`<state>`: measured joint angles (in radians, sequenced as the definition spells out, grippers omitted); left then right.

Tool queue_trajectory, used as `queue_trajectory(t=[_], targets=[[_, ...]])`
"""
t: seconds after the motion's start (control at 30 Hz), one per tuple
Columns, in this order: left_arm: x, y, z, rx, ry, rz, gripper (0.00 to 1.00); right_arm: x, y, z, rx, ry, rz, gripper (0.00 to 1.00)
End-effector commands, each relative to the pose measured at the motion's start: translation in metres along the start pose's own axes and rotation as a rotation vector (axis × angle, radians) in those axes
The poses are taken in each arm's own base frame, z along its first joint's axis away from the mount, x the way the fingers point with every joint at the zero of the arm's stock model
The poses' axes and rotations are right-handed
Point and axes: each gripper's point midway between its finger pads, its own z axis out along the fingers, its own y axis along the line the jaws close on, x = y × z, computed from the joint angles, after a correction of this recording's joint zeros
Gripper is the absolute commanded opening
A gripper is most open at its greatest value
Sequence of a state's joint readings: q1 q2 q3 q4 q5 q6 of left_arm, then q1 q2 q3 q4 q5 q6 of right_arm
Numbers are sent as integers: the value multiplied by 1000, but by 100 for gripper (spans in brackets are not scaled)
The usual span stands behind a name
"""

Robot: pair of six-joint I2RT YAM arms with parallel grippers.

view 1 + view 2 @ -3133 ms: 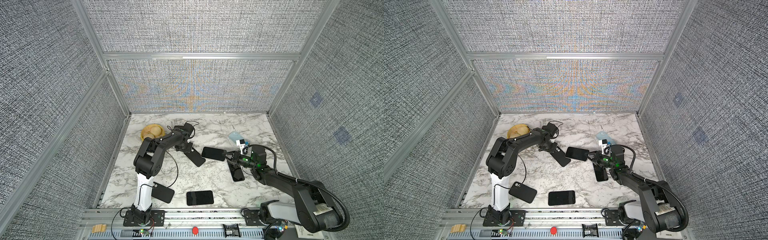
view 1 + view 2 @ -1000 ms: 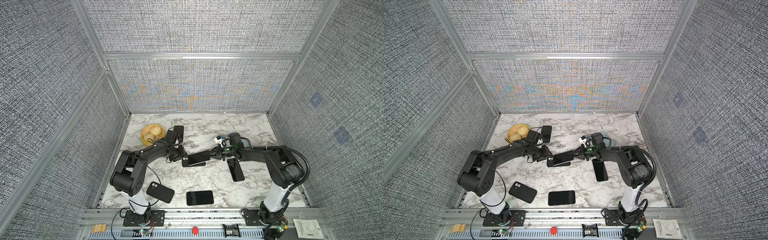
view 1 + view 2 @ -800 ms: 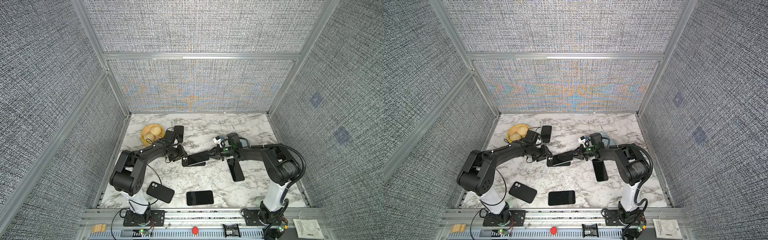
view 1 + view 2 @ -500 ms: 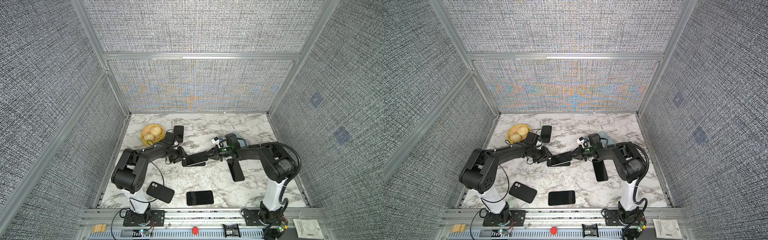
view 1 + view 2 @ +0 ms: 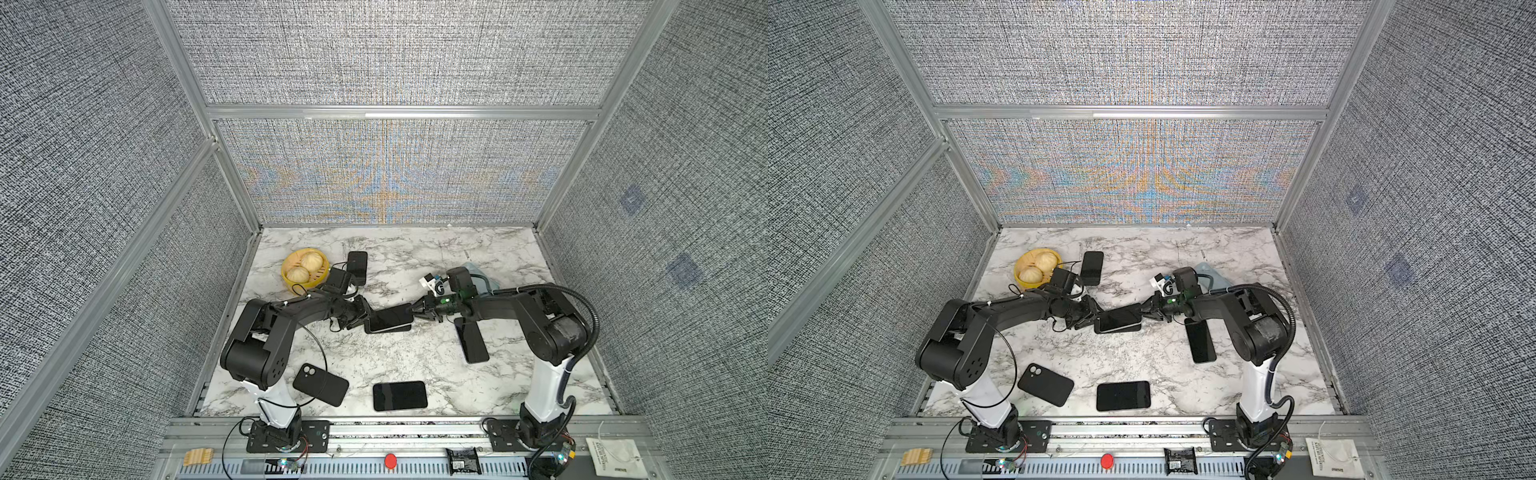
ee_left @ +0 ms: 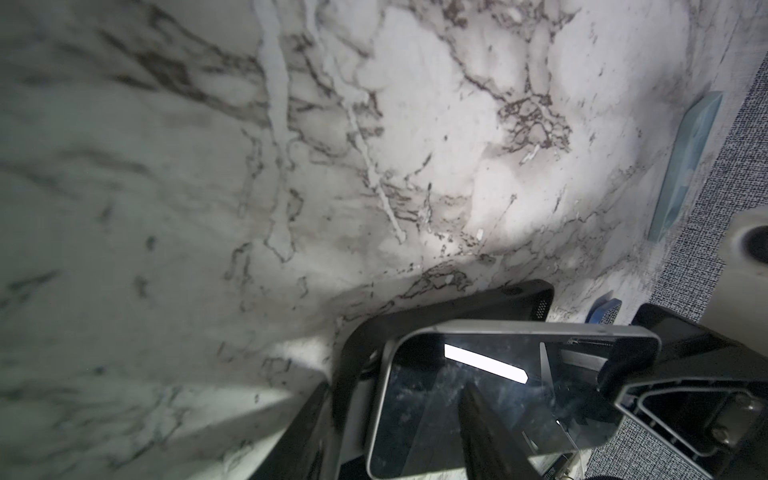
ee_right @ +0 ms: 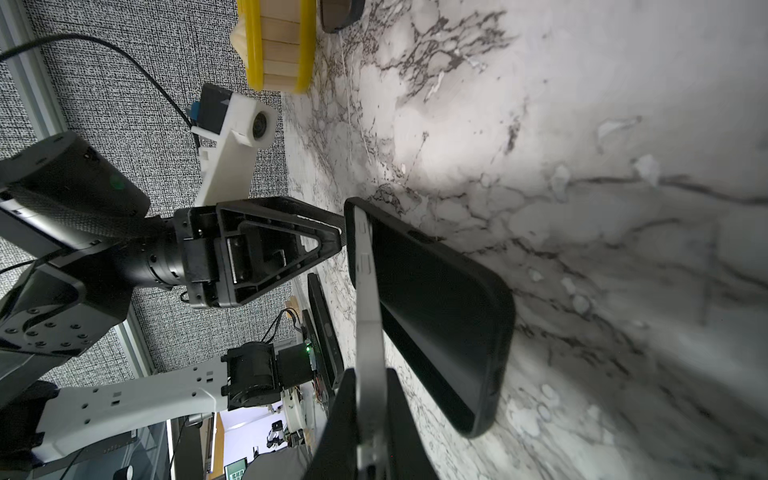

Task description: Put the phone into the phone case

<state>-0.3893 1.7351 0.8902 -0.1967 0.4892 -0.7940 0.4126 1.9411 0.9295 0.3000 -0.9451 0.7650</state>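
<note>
Surface: bench (image 5: 415,361), a white marble-pattern top with grey veins, fronted by an aluminium rail (image 5: 415,432) that carries both arm bases and a red button (image 5: 389,460).

Near edge: one black phone (image 5: 400,395), flat, screen up. Beside it to the left lies a black slab with twin lens ring (image 5: 320,384) uppermost; phone or case not distinguishable.

Right of centre: a further black phone (image 5: 471,340), flat, its far end under the right arm (image 5: 519,307).

Centre: matte black phone case (image 7: 440,307), open side up on the bench. The silver-edged phone (image 5: 388,318) sits above it, screen up and tilted, its left end down at the case's end wall and its right end raised clear.

Far left: round yellow steamer basket (image 5: 286,282) holding two pale buns (image 5: 311,261), with a plain black slab (image 5: 357,266) just beside it. Far right: pale blue translucent piece (image 5: 484,276).

Room: grey woven wall panels (image 5: 382,166) in aluminium framing (image 5: 399,112) on three sides.

Arms: the left arm (image 5: 291,316) is stretched low, forearm near level, reaching to centre. At its tip the left hand (image 5: 362,319) meets the case's end. Its fingers (image 6: 484,432) are part-way apart, one outside the case wall and one over the phone's glass; clamped or not cannot be told. The right arm lies equally low from the opposite side. Its right hand (image 7: 371,374) is pressed together on the phone's raised end, pinching the silver edge.
</note>
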Motion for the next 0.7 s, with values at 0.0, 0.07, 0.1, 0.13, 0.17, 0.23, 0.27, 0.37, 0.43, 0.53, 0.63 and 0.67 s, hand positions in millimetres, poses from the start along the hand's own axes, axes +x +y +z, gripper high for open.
queue_trajectory(t=[0.0, 0.07, 0.1, 0.13, 0.17, 0.23, 0.27, 0.37, 0.43, 0.53, 0.63, 0.67], targets=[[2, -6, -1, 36, 10, -1, 51, 4, -16, 4, 72, -2, 14, 0], [3, -6, -1, 36, 10, -1, 51, 4, -19, 7, 75, 12, 17, 0], [3, -6, -1, 36, 10, -1, 51, 5, -20, 10, 76, 22, 23, 0], [3, -6, -2, 38, 9, -1, 51, 5, -21, 11, 79, 29, 26, 0], [3, -6, -2, 39, 8, -1, 51, 6, -23, 13, 82, 36, 27, 0], [4, -6, -2, 39, 9, -1, 50, 8, -25, 15, 90, 46, 31, 0], [4, -6, -2, 39, 8, -2, 50, 9, -26, 15, 93, 48, 30, 0], [4, -6, -2, 41, 9, -4, 50, 11, -29, 17, 102, 55, 32, 0], [5, -6, -2, 42, 10, -5, 50, 11, -30, 17, 108, 57, 33, 0], [5, -5, -1, 43, 11, -5, 50, 14, -36, 17, 126, 67, 39, 4], [5, -6, -1, 45, 11, -4, 50, 19, -42, 16, 154, 80, 45, 9], [5, -6, -1, 46, 11, -4, 50, 11, -36, 16, 153, 70, 24, 11]])
